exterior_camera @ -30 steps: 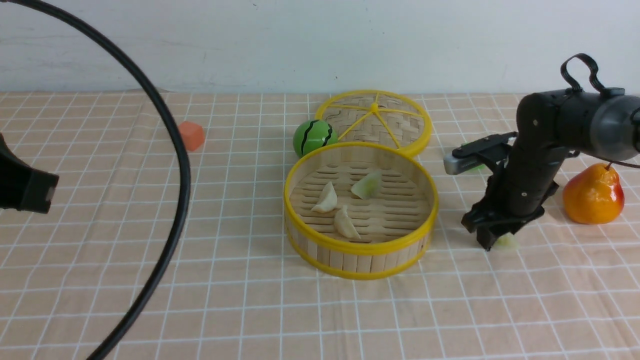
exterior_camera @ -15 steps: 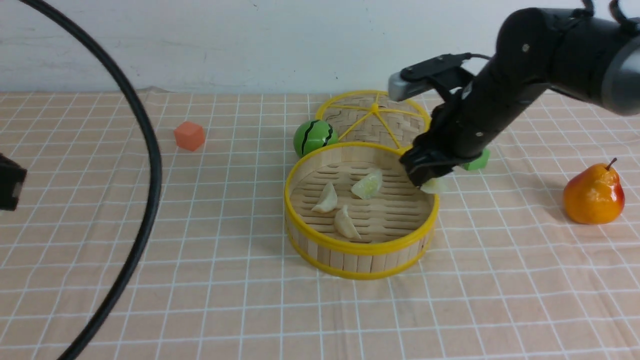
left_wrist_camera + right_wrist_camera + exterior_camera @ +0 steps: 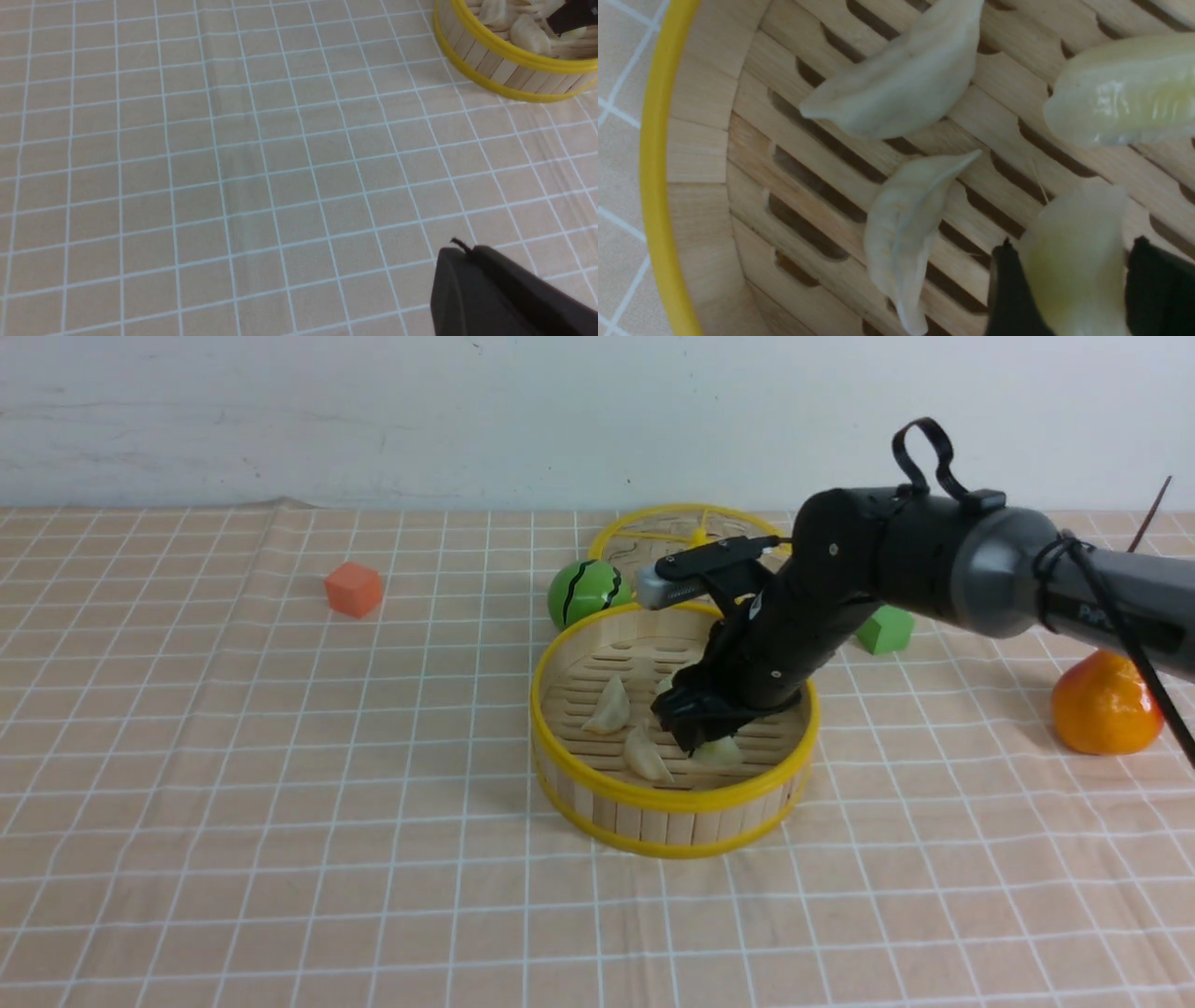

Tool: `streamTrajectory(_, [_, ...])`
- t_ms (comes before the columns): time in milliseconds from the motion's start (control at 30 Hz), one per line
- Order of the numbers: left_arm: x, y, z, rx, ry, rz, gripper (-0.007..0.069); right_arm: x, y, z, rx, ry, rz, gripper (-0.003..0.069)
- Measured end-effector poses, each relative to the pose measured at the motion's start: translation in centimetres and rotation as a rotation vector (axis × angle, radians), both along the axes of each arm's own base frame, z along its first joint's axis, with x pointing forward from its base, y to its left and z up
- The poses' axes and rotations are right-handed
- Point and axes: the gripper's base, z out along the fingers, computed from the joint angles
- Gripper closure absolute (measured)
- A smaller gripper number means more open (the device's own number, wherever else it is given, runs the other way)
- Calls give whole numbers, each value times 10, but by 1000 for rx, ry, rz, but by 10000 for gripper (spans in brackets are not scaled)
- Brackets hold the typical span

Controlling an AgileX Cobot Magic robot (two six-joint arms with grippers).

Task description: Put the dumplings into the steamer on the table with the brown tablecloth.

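Note:
The steamer [image 3: 672, 800] stands mid-table on the brown tablecloth [image 3: 373, 756]. Two cream dumplings [image 3: 609, 707] [image 3: 647, 754] lie on its slatted floor. My right gripper [image 3: 695, 733] reaches down inside it. A greenish dumpling [image 3: 1073, 280] rests on the slats between its fingers, and a thin gap shows beside one finger, so the right gripper [image 3: 1073, 245] looks open. In the right wrist view another greenish dumpling [image 3: 1125, 93] lies further along the slats. My left gripper [image 3: 460, 249] hangs shut over bare cloth, away from the steamer [image 3: 509, 53].
The woven lid [image 3: 644, 537] lies flat behind the steamer, with a green striped ball [image 3: 583, 590] beside it. An orange cube [image 3: 354, 589] sits far left, a green cube [image 3: 885, 630] behind my right arm, and an orange pear [image 3: 1102, 709] at the right.
My right arm lifted a dumpling from the cloth near the pear, carried it over the rim and lowered it into the steamer. The left arm and its cable left the front view.

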Motion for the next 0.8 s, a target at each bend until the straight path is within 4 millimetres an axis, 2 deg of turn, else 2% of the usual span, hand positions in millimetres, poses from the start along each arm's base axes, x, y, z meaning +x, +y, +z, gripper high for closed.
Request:
streamTrajectory(33, [-10, 6, -15, -48, -34, 12, 635, -1, 0, 4, 8, 6, -16, 211])
streamTrajectory(67, [-13, 8, -23, -68, -51, 14, 634, -2, -1, 8, 12, 5, -19, 190])
streamTrajectory(100, [-16, 10, -25, -76, -60, 16, 634, -3, -1, 10, 13, 4, -18, 186])
streamTrajectory(167, [-24, 13, -43, -145, -136, 14, 630, -10, -4, 32, 26, -21, -14, 171])
streamTrajectory(200, [-27, 14, -48, -168, -161, 12, 629, -13, -5, 43, 34, -37, -12, 174])
streamTrajectory(233, [-30, 16, -54, -198, -200, 9, 629, -19, -7, 62, 47, -64, -9, 189])
streamTrajectory(267, [-30, 16, -57, -204, -206, 7, 628, -22, -8, 69, 52, -76, -8, 193])
streamTrajectory(300, [-33, 17, -65, -242, -259, -2, 627, -34, -13, 96, 71, -116, -3, 229])
streamTrajectory(333, [-32, 16, -68, -251, -275, -8, 626, -40, -16, 106, 77, -128, 0, 253])
streamTrajectory(367, [-31, 15, -73, -262, -299, -17, 627, -53, -21, 124, 89, -157, 2, 288])
streamTrajectory(400, [-32, 15, -73, -263, -300, -17, 627, -55, -22, 126, 90, -157, 3, 303])
streamTrajectory(433, [-28, 12, -78, -268, -316, -27, 625, -72, -29, 144, 104, -191, 4, 352])
streamTrajectory(500, [-24, 9, -85, -266, -317, -36, 626, -103, -42, 163, 123, -237, 5, 468])
streamTrajectory(567, [-22, 7, -89, -261, -309, -38, 624, -116, -48, 168, 132, -260, 4, 513])
streamTrajectory(667, [-19, 6, -93, -257, -306, -41, 623, -166, -71, 181, 178, -368, -7, 652])
streamTrajectory(800, [-20, 5, -93, -261, -315, -44, 620, -211, -90, 189, 243, -461, -24, 679])
